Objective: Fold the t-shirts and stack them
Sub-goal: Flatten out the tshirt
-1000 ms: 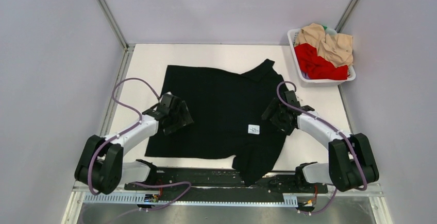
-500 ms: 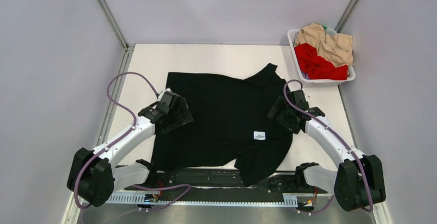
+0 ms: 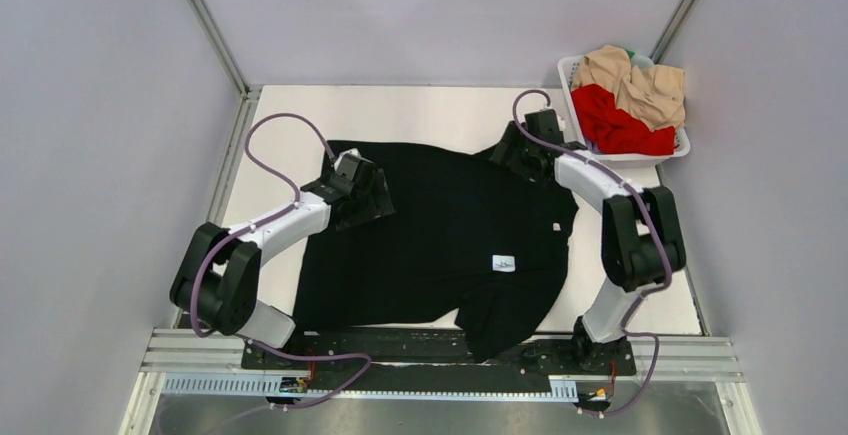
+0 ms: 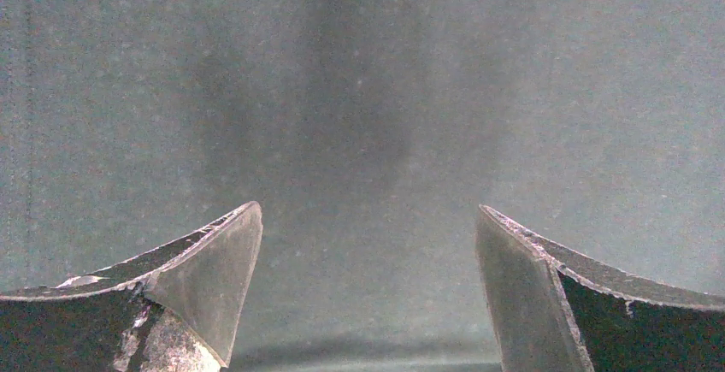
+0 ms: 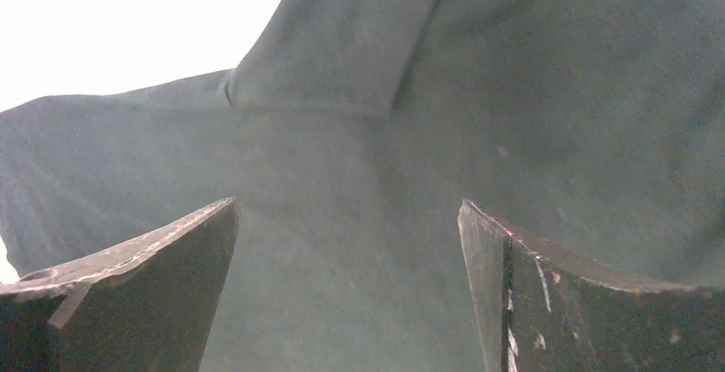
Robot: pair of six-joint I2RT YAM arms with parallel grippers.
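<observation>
The large black t-shirt (image 3: pixel 440 230) lies spread flat on the white table, its small white tag (image 3: pixel 503 263) facing up and its near sleeve hanging over the front rail. My left gripper (image 3: pixel 368 195) is open over the shirt's far left part; the left wrist view (image 4: pixel 368 209) shows only black cloth between its fingers. My right gripper (image 3: pixel 512 152) is open over the far right sleeve; the right wrist view (image 5: pixel 347 203) shows black cloth (image 5: pixel 513 90) and a sleeve fold. A red t-shirt (image 3: pixel 615 127) and a beige t-shirt (image 3: pixel 640 83) lie crumpled in the basket.
The white plastic basket (image 3: pixel 628 158) stands at the far right corner of the table (image 3: pixel 420 110), close behind my right arm. Grey walls with metal posts close in the table on the left, back and right. A black rail (image 3: pixel 400 345) runs along the near edge.
The shirt slid a little toward the near edge first. Both arms then reached away from me: the left to the far left part, the right to the far right sleeve.
</observation>
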